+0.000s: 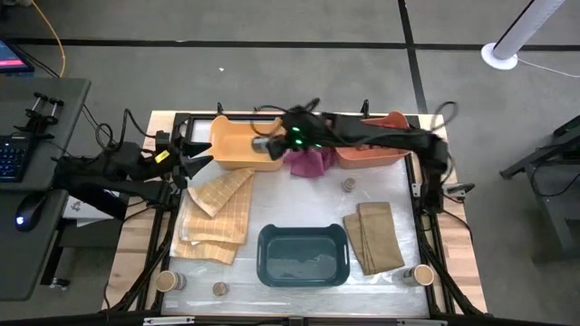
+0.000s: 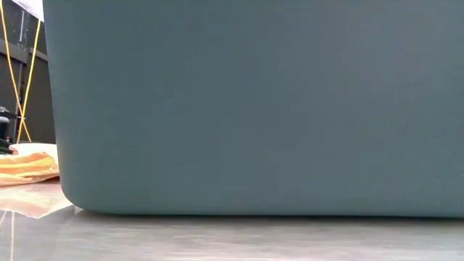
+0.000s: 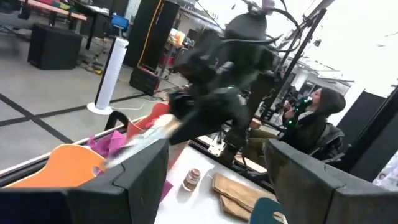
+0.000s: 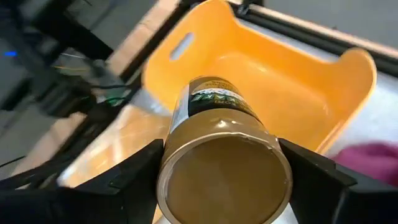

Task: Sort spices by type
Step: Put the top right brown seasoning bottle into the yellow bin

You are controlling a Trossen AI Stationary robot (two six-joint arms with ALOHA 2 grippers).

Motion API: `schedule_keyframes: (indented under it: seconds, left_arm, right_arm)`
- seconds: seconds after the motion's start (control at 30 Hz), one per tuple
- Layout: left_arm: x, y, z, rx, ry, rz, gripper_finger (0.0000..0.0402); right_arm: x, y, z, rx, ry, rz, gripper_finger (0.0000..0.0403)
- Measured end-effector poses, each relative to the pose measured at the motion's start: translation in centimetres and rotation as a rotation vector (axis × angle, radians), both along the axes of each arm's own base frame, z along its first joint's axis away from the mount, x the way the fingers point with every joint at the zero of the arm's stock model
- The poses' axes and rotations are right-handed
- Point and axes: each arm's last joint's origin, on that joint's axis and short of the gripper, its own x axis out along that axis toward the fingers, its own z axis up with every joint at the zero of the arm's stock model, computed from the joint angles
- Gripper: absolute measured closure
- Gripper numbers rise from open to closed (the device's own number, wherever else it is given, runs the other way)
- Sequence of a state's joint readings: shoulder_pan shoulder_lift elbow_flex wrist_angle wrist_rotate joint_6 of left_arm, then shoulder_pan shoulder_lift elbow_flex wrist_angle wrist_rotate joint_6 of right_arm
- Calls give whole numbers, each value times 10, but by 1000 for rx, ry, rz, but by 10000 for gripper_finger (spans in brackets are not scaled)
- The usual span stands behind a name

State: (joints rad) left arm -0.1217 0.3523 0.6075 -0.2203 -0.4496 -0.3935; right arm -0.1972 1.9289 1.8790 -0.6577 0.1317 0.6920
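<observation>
My right gripper reaches across the far side of the table and is shut on a tan cylinder, over the yellow bin. My left gripper is open and holds nothing, just left of that bin. Two more tan cylinders stand on end at the near left corner and the near right corner. One tiny dark-topped jar stands mid-table, another near the front edge. No red tins show. My right gripper pinches the tan cylinder between its two fingers, one on each side of the round wall. The cylinder's flat end faces the wrist camera, so it lies roughly along the fingers. It is lifted clear, above the yellow bin's inside.
An orange-red bin sits at the far right, with a magenta cloth between the two far bins. A teal bin stands near the front. Folded tan cloths lie left and right. A person sits beyond the table.
</observation>
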Motion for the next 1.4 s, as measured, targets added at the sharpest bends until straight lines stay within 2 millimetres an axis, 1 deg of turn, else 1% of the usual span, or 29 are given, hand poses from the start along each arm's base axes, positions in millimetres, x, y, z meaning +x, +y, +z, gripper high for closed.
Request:
schedule_keyframes:
  seconds: [0.13, 0.3, 0.37, 0.43, 0.53, 0.67, 0.83, 1.1, 1.33, 1.4]
  left_arm:
    - [0, 0, 0, 0, -1, 0, 152]
    - [0, 0, 0, -14, -3, 8, 152]
    - [0, 0, 0, -13, 0, 20, 152]
    - [1, 1, -1, -15, 5, 45, 152]
    - [1, 2, -2, -19, 19, 83, 152]
    - [4, 3, -4, -17, 43, 139, 152]
    - [7, 3, -5, -15, 55, 168, 152]
    - [15, 2, -8, -35, 81, 171, 152]
    - [20, 2, -10, -53, 93, 172, 152]
    - [21, 2, -10, -64, 90, 172, 152]
  right_arm:
    - [30, -24, -16, -47, 117, -13, 131]
    - [51, -47, -41, -78, 284, -3, 131]
    - [54, -52, -57, -77, 314, 12, 131]
    - [52, -54, -71, -60, 364, 16, 131]
    - [49, -58, -82, -52, 413, 13, 131]
    - [45, -60, -86, -90, 468, 49, 131]
    - [38, -59, -85, -116, 565, 74, 131]
    - [29, -52, -89, -74, 675, 140, 131]
    - [30, -50, -89, -10, 643, 159, 131]
    - [30, -50, -89, -9, 639, 155, 119]
